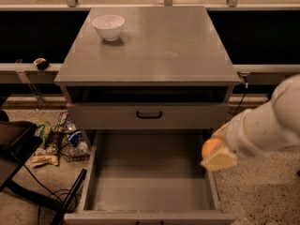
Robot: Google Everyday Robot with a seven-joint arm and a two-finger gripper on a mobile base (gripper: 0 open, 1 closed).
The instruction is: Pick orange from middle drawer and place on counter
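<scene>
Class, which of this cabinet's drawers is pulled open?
The middle drawer, below the closed drawer front with the black handle: its bare grey floor shows. The hand, holding the orange, is above its right wall.

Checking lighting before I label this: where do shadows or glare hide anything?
Camera view: warm, dim light; the counter has a sheen; the white bowl throws a short shadow beside it; the slot under the counter is black; the hand, above the right wall of the middle drawer, holds the orange, brightly lit.
</scene>
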